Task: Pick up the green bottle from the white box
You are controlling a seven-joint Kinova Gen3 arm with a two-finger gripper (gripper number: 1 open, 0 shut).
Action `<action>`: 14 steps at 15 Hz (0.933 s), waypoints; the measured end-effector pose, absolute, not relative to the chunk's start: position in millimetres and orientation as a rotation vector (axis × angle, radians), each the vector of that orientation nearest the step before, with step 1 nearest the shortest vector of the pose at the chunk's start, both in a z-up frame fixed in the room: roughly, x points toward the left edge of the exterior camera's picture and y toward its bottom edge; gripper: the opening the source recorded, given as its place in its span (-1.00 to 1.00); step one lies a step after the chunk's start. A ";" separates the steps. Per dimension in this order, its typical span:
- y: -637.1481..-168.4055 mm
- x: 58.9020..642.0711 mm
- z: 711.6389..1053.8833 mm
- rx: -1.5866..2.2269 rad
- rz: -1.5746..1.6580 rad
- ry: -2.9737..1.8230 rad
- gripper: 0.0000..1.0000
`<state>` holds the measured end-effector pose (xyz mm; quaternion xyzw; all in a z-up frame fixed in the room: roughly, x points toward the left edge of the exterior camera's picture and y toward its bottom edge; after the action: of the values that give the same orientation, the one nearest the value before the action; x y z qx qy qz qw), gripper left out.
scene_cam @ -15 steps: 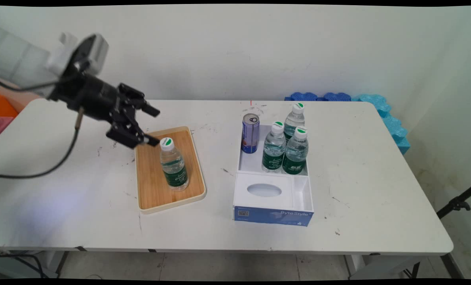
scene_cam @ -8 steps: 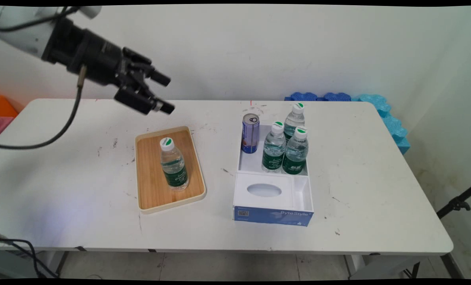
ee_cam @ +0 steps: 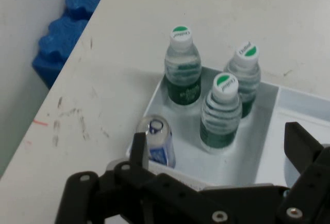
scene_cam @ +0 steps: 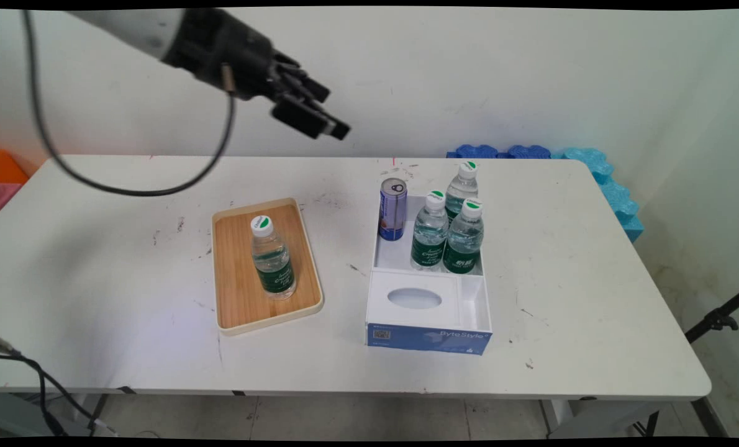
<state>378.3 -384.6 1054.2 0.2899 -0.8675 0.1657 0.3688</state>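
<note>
Gripper [scene_cam: 325, 118] raised high over the table [scene_cam: 96, 261], angled down toward the white box [scene_cam: 428, 310], fingers [ee_cam: 304, 149] spread wide, empty. Well apart from everything below. Three water bottles [scene_cam: 430, 231] and a can [scene_cam: 392, 209] upright in the box's rear compartment. Lone bottle [scene_cam: 272, 257] upright on the wooden tray [scene_cam: 236, 292], left of the box.

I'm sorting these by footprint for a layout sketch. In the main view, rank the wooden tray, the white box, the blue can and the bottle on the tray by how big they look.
1. white box
2. wooden tray, a little smaller
3. bottle on the tray
4. blue can, which stands farther from the camera, so its rank below the bottle is unsure.
</note>
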 end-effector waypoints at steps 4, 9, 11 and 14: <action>-414.7 340.7 1035.5 0.728 0.427 -2.264 1.00; -438.5 301.3 1003.0 0.739 0.370 -2.331 1.00; -443.7 289.6 988.6 0.741 0.340 -2.365 1.00; -450.5 275.2 967.0 0.742 0.296 -2.412 1.00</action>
<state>275.2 -450.5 967.0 0.2790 -0.9068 0.1111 0.2958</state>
